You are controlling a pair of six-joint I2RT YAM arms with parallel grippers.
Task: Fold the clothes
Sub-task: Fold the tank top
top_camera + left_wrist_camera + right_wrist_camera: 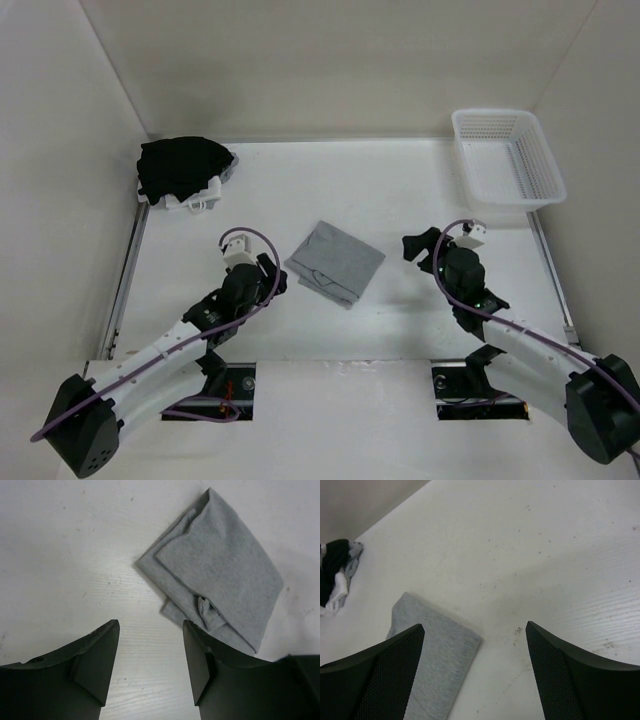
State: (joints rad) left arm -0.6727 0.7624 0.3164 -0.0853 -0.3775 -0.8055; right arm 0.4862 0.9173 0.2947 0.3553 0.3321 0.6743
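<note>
- The white counter (400, 190) carries everything, and walls close it in on the left, back and right.
- A white mesh basket (463, 160) stands at the far right corner, well apart from the shirt.
- A black bundle of cloth (183, 168) lies at the far left corner, on top of some white pieces.
- The light-grey T-shirt (335, 262) lies flat near the middle of the counter, between the two arms. It is folded into a compact rectangle turned at an angle, with a small rumpled tuck along its near edge.
- The left claw (150, 630) sits just left of the shirt. Its jaws are partly open with nothing in them, and only bare counter shows between them.
- The right claw (474, 630) sits to the right of the shirt, spread wide and holding nothing. In its wrist view a corner of the shirt lies on the counter by its left finger (385, 675), though I cannot tell whether they touch.
</note>
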